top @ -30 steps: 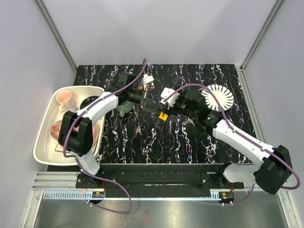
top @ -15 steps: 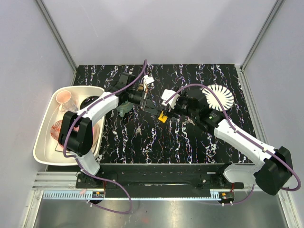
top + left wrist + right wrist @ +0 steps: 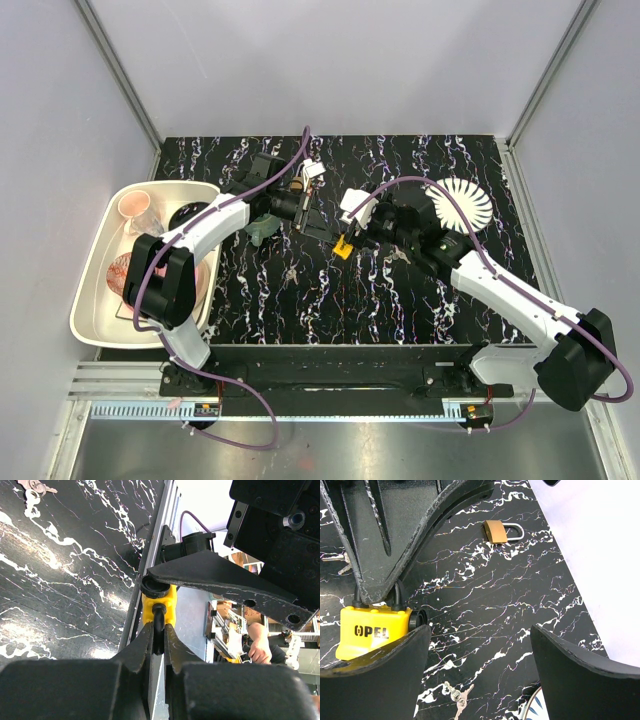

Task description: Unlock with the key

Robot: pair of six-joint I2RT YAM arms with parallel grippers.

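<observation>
1. The left gripper (image 3: 157, 630) was clamped on the black shackle (image 3: 399, 594) of the yellow padlock (image 3: 370, 630). In the left wrist view, its two fingers pressed against the shackle from both sides at lower centre.
2. The padlock was held in the air above the centre of the black marbled table (image 3: 300, 300) in the top view. In the right wrist view its body, marked "OPEL", was at the lower left.
3. The right gripper (image 3: 480, 630) was just beside the padlock with its fingers wide apart, holding nothing. One finger (image 3: 375, 680) lay just under the padlock body in the right wrist view.
4. A bunch of keys (image 3: 456, 694) lay on the table at the bottom centre of the right wrist view, apart from both grippers.
5. A brass padlock (image 3: 502, 531) lay flat on the table near the top centre of the same view.
</observation>
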